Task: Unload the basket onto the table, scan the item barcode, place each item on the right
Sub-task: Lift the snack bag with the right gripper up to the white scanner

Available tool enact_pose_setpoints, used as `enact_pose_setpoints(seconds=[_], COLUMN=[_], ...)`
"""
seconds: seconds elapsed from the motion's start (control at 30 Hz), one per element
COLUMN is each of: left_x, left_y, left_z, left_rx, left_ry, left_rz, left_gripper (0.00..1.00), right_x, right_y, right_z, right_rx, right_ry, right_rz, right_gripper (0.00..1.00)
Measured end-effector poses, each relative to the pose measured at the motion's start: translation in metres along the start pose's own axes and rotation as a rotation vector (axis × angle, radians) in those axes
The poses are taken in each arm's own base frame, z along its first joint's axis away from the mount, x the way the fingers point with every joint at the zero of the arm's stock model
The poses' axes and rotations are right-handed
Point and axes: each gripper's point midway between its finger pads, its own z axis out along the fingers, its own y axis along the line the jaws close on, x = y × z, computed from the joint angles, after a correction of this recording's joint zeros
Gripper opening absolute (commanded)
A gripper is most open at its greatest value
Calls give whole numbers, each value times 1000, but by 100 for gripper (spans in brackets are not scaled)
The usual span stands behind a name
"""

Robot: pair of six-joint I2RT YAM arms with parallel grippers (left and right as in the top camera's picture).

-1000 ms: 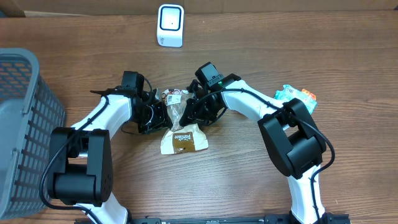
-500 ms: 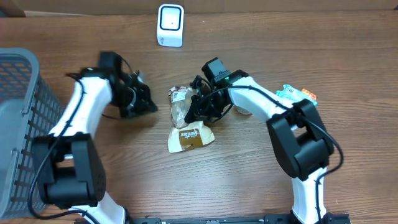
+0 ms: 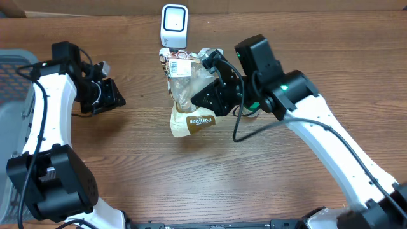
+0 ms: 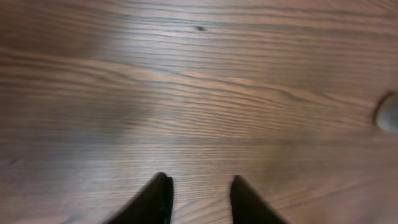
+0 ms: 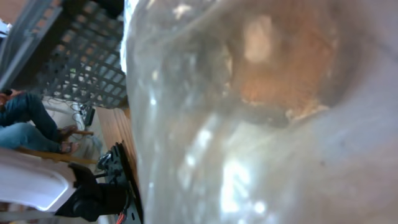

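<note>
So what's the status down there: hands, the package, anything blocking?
Right end effector shut on the clear bag, its top end next to the scanner. Left end effector open, empty, off to the side. Nothing between bag and scanner.

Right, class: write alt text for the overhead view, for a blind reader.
The right gripper holds a clear plastic bag with a brown label by the white barcode scanner on the wooden table. The left gripper hangs open and empty near a grey basket.

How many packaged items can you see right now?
2: a green-lidded tub and the clear bread bag, gripped by the right gripper near the white scanner. Others may be hidden under that arm.
</note>
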Motion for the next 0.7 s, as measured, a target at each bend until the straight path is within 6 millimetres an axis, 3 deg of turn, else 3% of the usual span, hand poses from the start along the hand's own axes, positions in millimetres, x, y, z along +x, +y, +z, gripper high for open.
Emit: enact_pose_setpoints(seconds=[0.03,0.07,0.1,0.3,0.5,0.6,0.7], left_x=[0,-1,-1,-1,-9,-10,-11], left_y=[4,7,10,15,16,17,18], left_z=[-1,-1,-2,-2,-3,-3,-3], left_rx=[-11,-21,-29,-53,-63,-67,-71], left_ry=[-2,-4,-6,-8,-36,-43,-46], left_rz=[-7,-9,-10,-4,6,8,9], left_gripper=[59,83,100,100,100,100,100], right_x=[-3,-5,-6,-11,-15,-32,-61], right_y=[6,10,14,24,5,7,19], right_z=[-7,-11,-16,-29,-31,-36,-41], right_rx=[-1,-1,-2,6,140,219,280], right_ry=[-17,-28,-39,-73,-84,-97,-130], right_rz=[-22,-37,-49,-88,-21,-25,-88], right_gripper=[4,4,4,4,4,4,4])
